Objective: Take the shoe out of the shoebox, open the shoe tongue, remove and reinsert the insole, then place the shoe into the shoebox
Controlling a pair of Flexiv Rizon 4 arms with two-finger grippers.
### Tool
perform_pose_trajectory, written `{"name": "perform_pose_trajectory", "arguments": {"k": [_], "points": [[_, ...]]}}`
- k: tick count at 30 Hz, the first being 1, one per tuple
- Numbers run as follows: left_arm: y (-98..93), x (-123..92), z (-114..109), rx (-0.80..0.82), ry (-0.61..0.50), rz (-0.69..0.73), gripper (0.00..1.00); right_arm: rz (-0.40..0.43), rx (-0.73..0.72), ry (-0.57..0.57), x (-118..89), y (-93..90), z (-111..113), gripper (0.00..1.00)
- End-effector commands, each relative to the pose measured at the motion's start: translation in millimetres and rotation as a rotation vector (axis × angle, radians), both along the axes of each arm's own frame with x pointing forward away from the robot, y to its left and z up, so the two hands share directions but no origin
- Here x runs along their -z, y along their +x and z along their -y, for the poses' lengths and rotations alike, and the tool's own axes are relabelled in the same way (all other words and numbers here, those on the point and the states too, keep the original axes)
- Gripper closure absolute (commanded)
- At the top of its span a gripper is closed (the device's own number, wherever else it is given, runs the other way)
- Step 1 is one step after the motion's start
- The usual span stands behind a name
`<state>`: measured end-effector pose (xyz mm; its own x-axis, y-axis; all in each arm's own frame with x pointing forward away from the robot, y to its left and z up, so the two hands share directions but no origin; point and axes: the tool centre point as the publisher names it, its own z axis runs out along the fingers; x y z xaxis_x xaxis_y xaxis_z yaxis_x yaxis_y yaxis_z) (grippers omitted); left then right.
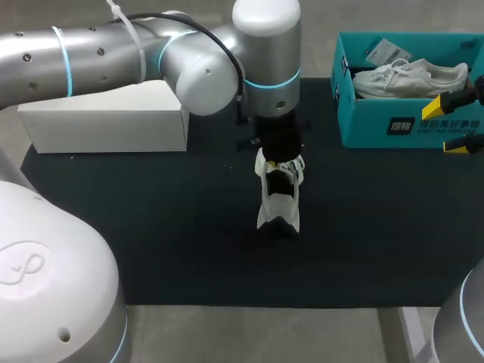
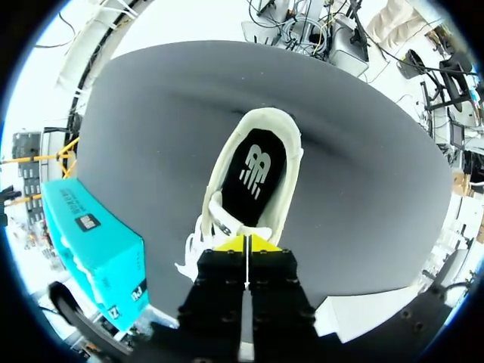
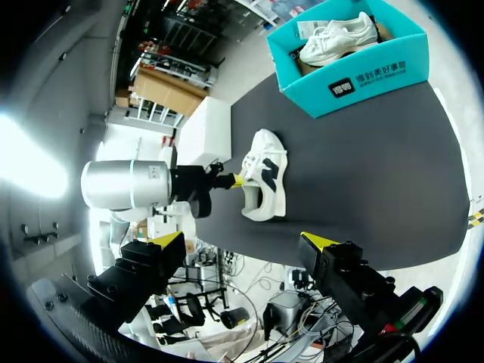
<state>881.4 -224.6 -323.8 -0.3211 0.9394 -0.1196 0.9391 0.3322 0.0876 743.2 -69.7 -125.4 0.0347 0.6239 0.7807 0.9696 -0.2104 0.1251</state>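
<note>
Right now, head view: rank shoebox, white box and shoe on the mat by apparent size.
1. shoebox and white box: look alike, and both are partly hidden or cut off, so I won't rank them.
2. shoe on the mat: clearly smallest.

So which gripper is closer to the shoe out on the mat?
Left. The left gripper is right at the shoe, tips shut at its tongue. The right gripper hangs open well off to the side, by the shoebox.
</note>
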Motion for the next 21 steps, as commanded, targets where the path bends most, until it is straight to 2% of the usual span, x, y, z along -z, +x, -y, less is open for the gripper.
{"name": "perform_pose_trajectory", "arguments": {"k": [1,4,9,11,15,18,21], "points": [[3.3,0.1,-7.5,-0.289,0.070,-0.036,1.00,0.000,0.002,-0.001,0.5,-0.4,-0.4,0.00],[2.0,-1.1,-12.6,-0.538,0.081,-0.079,1.00,0.000,0.002,-0.001,0.5,-0.4,-0.4,0.00],[-9.2,-12.5,-14.7,-0.853,0.032,-0.042,1.00,0.000,0.002,-0.001,0.5,-0.4,-0.4,0.00],[-15.7,-17.8,-12.9,-0.994,0.044,0.027,1.00,0.000,0.002,-0.001,0.5,-0.4,-0.4,0.00],[-26.9,-25.2,-11.0,-1.203,-0.042,0.036,1.00,0.000,0.002,-0.001,0.5,-0.4,-0.4,0.00],[-35.9,-28.9,-10.7,-1.310,-0.058,0.012,1.00,0.000,0.002,-0.001,0.5,-0.4,-0.4,0.00],[-37.8,-29.2,-9.4,-1.331,-0.051,-0.003,1.00,0.000,0.002,-0.001,0.5,-0.4,-0.4,0.00]]}}
